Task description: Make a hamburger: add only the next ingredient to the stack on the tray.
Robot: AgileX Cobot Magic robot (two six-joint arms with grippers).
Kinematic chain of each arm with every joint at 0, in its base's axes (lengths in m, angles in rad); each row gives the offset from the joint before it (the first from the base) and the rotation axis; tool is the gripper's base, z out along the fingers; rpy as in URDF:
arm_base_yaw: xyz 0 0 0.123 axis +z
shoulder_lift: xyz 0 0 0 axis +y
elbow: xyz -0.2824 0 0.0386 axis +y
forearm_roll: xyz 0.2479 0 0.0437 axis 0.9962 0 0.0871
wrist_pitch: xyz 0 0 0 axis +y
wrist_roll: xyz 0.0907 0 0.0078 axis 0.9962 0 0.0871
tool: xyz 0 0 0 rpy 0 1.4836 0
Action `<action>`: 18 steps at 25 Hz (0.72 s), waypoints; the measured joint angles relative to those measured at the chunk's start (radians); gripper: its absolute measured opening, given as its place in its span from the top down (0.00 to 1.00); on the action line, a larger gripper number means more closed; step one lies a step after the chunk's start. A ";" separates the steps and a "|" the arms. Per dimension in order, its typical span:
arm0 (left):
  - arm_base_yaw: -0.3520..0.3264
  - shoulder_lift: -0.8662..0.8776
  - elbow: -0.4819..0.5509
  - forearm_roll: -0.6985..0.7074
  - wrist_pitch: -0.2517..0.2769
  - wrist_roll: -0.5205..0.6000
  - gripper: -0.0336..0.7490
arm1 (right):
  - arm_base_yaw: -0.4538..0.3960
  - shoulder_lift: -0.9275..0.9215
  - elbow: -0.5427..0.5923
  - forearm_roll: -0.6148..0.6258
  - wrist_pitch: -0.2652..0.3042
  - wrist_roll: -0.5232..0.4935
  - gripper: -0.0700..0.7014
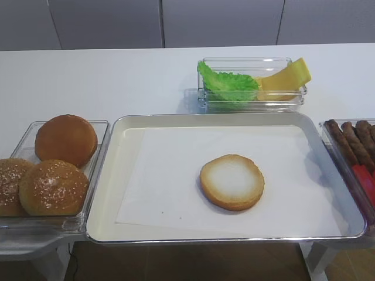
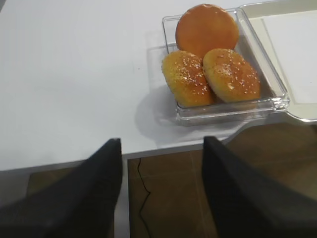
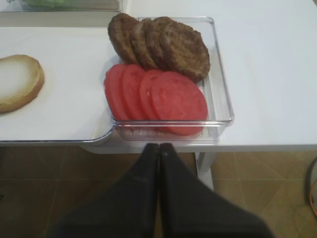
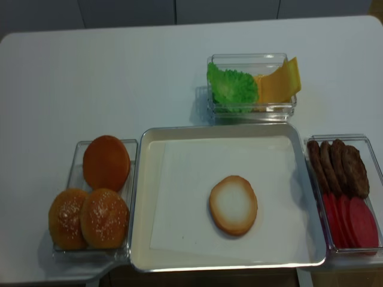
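From the high view, the bun bottom point(image 1: 232, 181) lies cut face up on the white paper point(image 1: 176, 175) of the tray point(image 1: 111, 193), toward four o'clock of the tray's middle, alone; neither pincer shows here. The risk is choice: the smooth bun half point(image 1: 65, 139) and the two seeded tops point(image 1: 54, 187) sit at nine o'clock, and lettuce point(image 1: 227, 85) with cheese point(image 1: 287, 79) at twelve, so a wrong reach would add the wrong layer.

The right wrist view shows the right pincer point(image 3: 159, 147) shut tight and empty, off the bench edge at six o'clock of the clear container point(image 3: 224, 99) of patties point(image 3: 168, 44) and tomato slices point(image 3: 158, 96). These overlap (each leaning on its neighbour), so a pinch could drag two out.

In the left wrist view the left pincer point(image 2: 161, 148) stands wide open, holding nothing, below the bench edge point(image 2: 74, 161); rising carelessly, it could strike that edge.

The second high view confirms the bun bottom sits near the tray's middle, clear of the front rim.
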 joint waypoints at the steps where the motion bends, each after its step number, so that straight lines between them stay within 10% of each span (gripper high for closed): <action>1: 0.000 0.000 0.007 0.000 -0.017 0.000 0.46 | 0.000 0.000 0.000 0.000 0.000 0.000 0.97; 18: 0.000 0.000 0.116 -0.020 -0.081 -0.013 0.48 | 0.000 0.000 0.000 0.000 0.000 0.002 0.97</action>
